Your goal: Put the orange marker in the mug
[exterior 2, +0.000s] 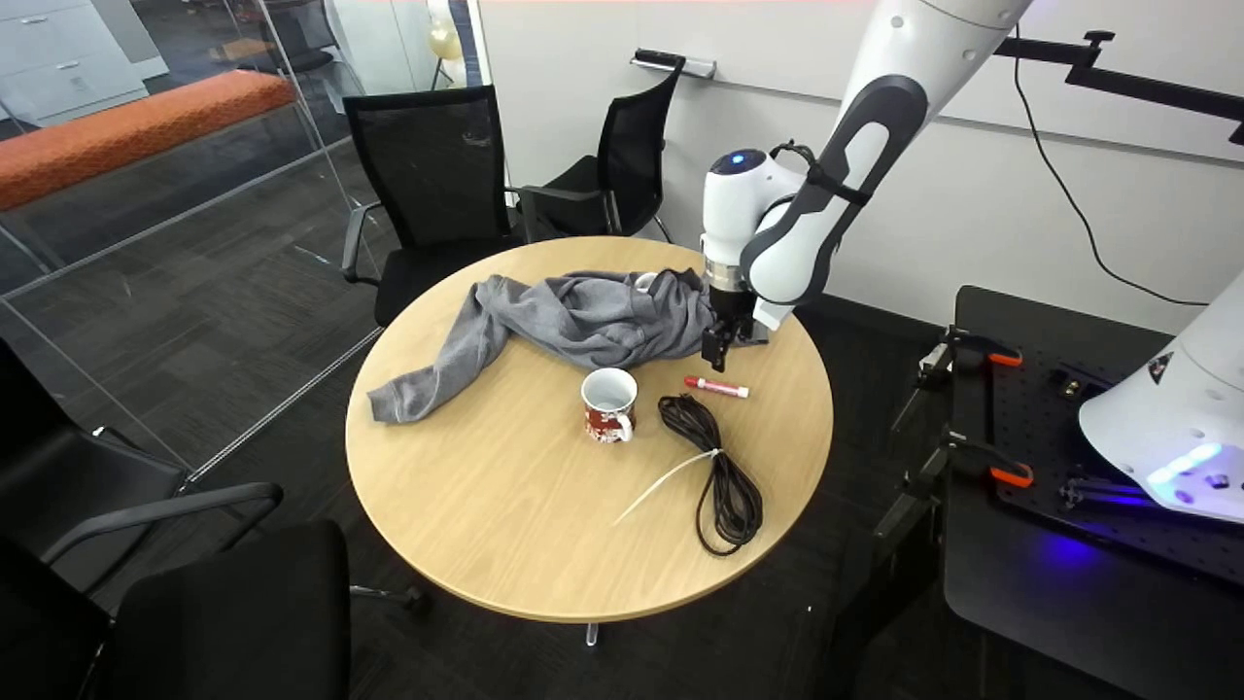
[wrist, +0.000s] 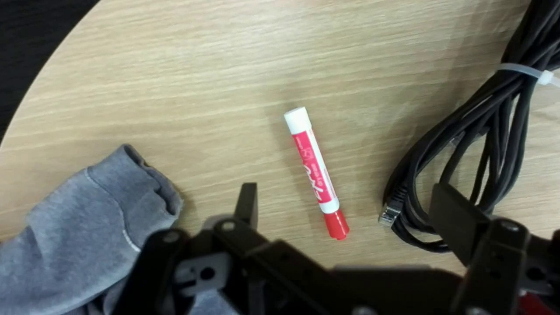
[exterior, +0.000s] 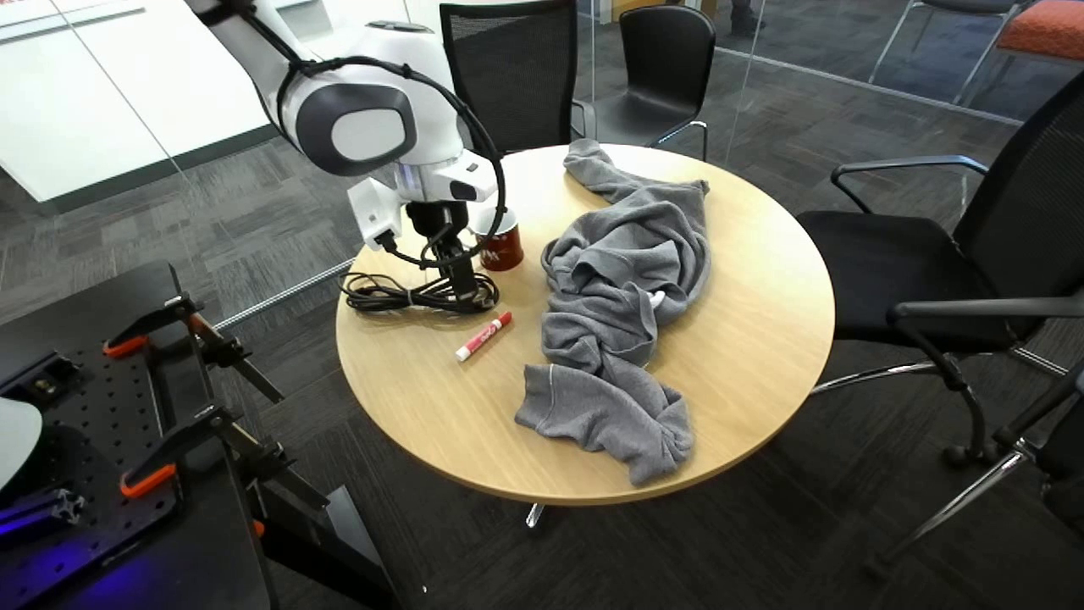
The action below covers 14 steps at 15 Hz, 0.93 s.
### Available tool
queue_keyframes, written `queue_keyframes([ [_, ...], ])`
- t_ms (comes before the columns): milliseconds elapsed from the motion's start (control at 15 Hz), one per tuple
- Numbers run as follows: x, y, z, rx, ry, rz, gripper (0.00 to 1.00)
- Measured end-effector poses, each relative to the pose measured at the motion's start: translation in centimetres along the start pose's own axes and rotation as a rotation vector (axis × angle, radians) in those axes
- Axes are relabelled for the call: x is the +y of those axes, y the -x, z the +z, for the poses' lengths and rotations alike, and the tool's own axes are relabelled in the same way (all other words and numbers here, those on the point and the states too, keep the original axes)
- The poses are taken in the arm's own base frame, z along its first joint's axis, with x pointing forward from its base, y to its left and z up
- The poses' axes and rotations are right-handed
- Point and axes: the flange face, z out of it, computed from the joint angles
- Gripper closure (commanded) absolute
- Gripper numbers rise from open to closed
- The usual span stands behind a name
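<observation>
The marker, red with white bands and a white end, lies flat on the round table in both exterior views [exterior: 484, 336] [exterior 2: 717, 387]. In the wrist view the marker [wrist: 316, 170] lies with its red cap toward the gripper. The dark red mug with a pale inside stands upright on the table in both exterior views [exterior: 503, 250] [exterior 2: 603, 422]; its handle shows in an exterior view. My gripper [wrist: 348, 205] is open and empty above the table, its fingers spread either side of the cap's line. It also shows in both exterior views [exterior: 461, 288] [exterior 2: 717, 352], close to the marker.
A black coiled cable [wrist: 494, 131] with a white tie lies beside the marker, under the right finger in the wrist view. A crumpled grey cloth [exterior: 627, 271] lies across the round table [exterior 2: 466, 506]. Chairs stand around it. A black bench [exterior: 203, 542] with clamps stands apart.
</observation>
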Motion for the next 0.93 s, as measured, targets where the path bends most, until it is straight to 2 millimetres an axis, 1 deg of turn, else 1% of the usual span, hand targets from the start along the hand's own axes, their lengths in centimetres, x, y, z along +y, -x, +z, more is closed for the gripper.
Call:
queue_keyframes([
  [400, 0.9, -1.4, 2.1, -0.014, 0.003, -0.122, 0.00],
  [933, 0.8, -2.8, 4.7, -0.053, 0.011, -0.181, 0.00],
])
